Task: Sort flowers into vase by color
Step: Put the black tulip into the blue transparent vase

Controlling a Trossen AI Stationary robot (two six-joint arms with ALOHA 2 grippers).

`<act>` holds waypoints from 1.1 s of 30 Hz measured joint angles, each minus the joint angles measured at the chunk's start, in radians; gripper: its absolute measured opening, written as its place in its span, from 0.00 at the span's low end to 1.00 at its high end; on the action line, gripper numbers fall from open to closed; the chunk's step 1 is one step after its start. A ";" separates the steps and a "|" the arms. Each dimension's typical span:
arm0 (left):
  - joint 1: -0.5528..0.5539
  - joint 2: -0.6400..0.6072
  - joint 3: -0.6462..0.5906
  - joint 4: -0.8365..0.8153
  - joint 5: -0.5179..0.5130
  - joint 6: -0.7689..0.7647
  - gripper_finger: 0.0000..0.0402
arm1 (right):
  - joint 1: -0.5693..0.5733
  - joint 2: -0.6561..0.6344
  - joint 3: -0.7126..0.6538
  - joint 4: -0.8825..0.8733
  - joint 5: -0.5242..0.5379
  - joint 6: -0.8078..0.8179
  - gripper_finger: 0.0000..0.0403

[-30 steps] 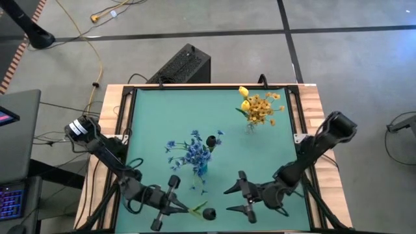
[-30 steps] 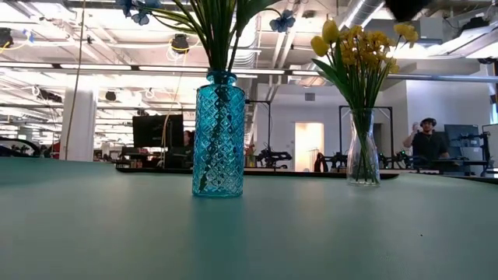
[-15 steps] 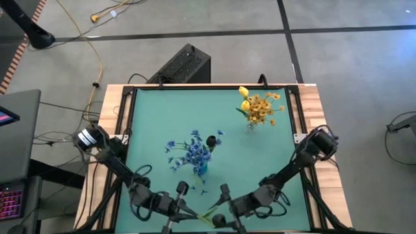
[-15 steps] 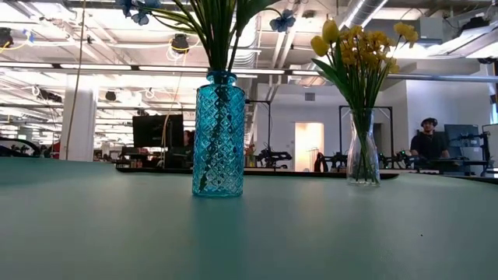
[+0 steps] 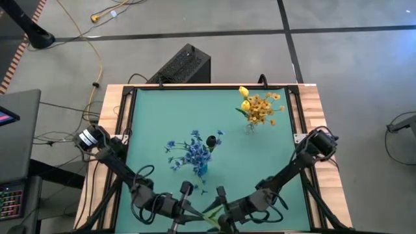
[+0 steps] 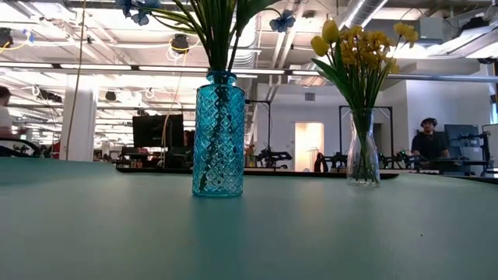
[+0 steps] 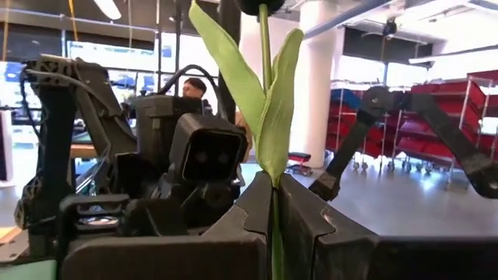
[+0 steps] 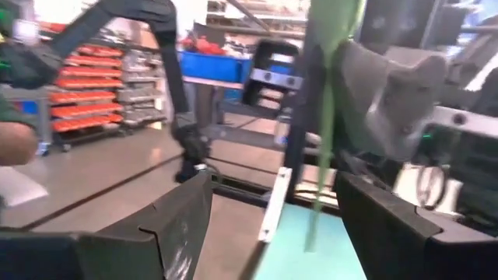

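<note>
Overhead, both arms reach to the near edge of the teal table [image 5: 260, 149], their grippers facing each other. The left gripper [image 5: 188, 211] is clamped shut on the thin green stalk of a dark-budded flower [image 5: 209, 213]; in the left wrist view its two dark fingers [image 7: 249, 214] press together on the stalk, and the flower [image 7: 264, 117] rises upright between them, two long green leaves spread beside the stalk and the blackish bud cut off at the frame's upper edge. The right gripper [image 5: 221, 209] stands just beside the same flower with its fingers apart. In the right wrist view the green stalk and leaf [image 8: 327, 117] hang between the separated fingers [image 8: 175, 214] of the right gripper [image 8: 272, 210], not pinched by them; the left arm's hardware shows close behind.

Near the table's middle stands a blue patterned glass vase [image 6: 219, 136] holding blue small-bloom sprays [image 5: 192, 151] and one dark bud [image 5: 211, 140]. Well apart from it, toward the far right part of the table, stands a clear glass vase [image 6: 363, 152] holding yellow small-bloom sprays [image 5: 263, 108] and yellow tulips [image 5: 244, 97]. Both vases are upright.

In the low view neither gripper appears. A person [image 6: 426, 140] stands in the room beyond the table.
</note>
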 joint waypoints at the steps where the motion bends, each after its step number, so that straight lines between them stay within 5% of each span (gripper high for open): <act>1: 0.003 0.000 0.000 -0.003 -0.006 -0.010 0.00 | -0.004 0.000 0.000 0.003 0.014 -0.007 0.75; 21: 0.029 0.000 0.000 -0.008 -0.082 0.031 0.00 | -0.034 -0.004 0.002 0.045 0.065 -0.084 0.74; 33: 0.031 -0.001 0.000 -0.001 -0.103 0.091 0.00 | -0.041 -0.005 0.001 0.069 0.117 -0.086 0.50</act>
